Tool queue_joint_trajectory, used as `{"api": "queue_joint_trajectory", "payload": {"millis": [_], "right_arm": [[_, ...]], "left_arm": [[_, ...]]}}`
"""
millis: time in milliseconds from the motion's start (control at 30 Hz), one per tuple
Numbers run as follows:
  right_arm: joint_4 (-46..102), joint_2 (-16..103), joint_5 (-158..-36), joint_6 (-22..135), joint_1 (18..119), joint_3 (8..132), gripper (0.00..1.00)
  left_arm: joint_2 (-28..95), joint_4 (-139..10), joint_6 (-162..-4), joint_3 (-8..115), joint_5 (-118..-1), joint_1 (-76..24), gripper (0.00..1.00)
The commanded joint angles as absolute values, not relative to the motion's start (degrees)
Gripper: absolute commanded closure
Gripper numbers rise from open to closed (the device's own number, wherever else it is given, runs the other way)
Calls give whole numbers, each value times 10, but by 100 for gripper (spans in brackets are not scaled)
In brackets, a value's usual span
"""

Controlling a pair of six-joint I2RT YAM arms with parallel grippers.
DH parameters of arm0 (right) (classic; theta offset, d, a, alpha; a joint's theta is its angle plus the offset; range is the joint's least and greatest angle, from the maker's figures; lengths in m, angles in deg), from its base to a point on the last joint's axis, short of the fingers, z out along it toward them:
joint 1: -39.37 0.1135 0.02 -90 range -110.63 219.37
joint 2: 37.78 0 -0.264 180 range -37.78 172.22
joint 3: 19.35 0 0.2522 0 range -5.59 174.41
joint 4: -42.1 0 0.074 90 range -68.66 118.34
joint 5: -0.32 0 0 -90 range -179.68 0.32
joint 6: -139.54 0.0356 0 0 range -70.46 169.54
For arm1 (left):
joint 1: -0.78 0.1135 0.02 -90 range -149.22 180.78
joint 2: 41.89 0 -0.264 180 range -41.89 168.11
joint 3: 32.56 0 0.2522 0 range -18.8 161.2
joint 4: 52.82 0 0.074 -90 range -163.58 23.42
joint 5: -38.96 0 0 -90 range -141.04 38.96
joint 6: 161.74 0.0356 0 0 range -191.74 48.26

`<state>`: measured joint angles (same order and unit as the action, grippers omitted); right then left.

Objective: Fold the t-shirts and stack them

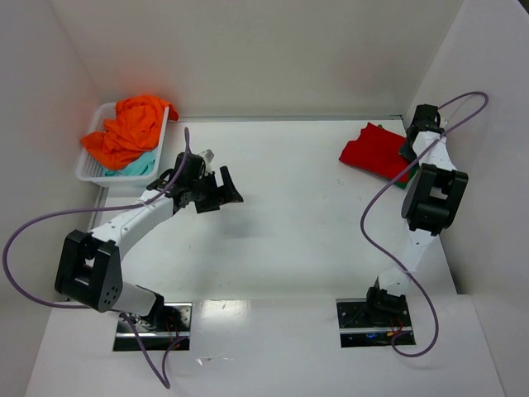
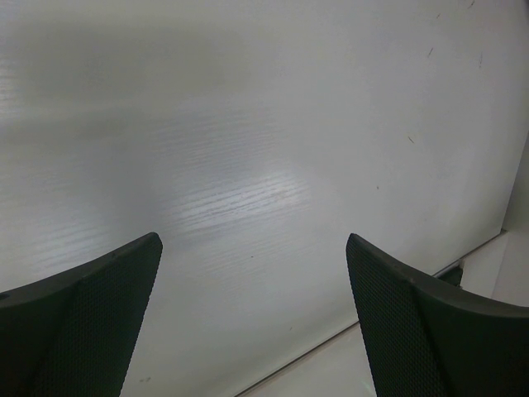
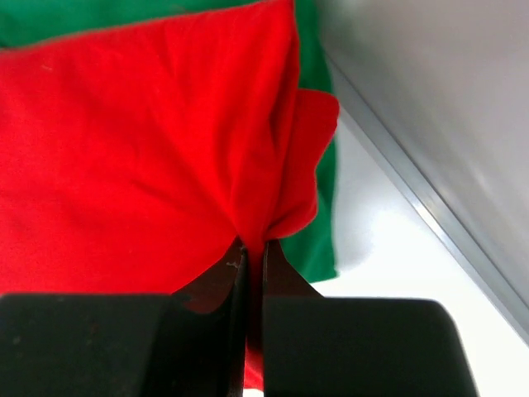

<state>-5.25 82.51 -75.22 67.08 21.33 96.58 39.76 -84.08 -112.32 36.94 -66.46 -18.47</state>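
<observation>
A folded red t-shirt [image 1: 374, 151] lies at the back right of the table on top of a dark green one [image 1: 402, 179], whose edge peeks out. My right gripper [image 1: 407, 149] is shut on the red shirt's edge; the right wrist view shows red cloth [image 3: 149, 141] pinched between the jaws, green cloth [image 3: 318, 248] beneath. An orange t-shirt [image 1: 130, 128] and a pale teal one [image 1: 139, 167] lie crumpled in the basket at the back left. My left gripper [image 1: 221, 194] is open and empty over bare table; its fingers [image 2: 91, 314] frame only tabletop.
The white lattice basket [image 1: 88, 170] stands at the back left corner. White walls enclose the table on the left, back and right. Purple cables loop from both arms. The table's edge [image 2: 347, 335] shows in the left wrist view.
</observation>
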Motion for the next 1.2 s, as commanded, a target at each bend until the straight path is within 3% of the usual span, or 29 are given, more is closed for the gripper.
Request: {"api": "queue_joint_trajectory", "payload": {"millis": [0,267,333,467,567,667,767,867,1000,1067,1167], "right_arm": [[-14,774,-713,672,198,941,100],[-7,785,-678,672,185,923,100],[-7,792,-678,672,185,923,88],[-13,788,-695,678,185,923,40],[-18,755,-711,678,185,923,20],[-13,719,-718,678,185,923,10],[-6,708,-723,673,191,934,9],[-1,708,-739,673,196,948,17],[28,721,-760,666,206,964,88],[35,739,-760,666,206,971,95],[35,783,-751,660,219,983,96]], "left_arm": [[403,-825,-1121,389,-677,-181,0],[403,-825,-1121,383,-683,-181,0],[403,-825,-1121,383,-683,-181,0],[403,-825,-1121,383,-683,-181,0],[403,-825,-1121,383,-683,-181,0],[392,-825,-1126,378,-683,-181,0],[385,-825,-1126,373,-688,-181,0],[378,-825,-1126,373,-688,-181,0],[366,-825,-1131,367,-683,-181,0],[366,-825,-1131,367,-677,-181,0],[366,-830,-1126,374,-672,-176,0]]}}
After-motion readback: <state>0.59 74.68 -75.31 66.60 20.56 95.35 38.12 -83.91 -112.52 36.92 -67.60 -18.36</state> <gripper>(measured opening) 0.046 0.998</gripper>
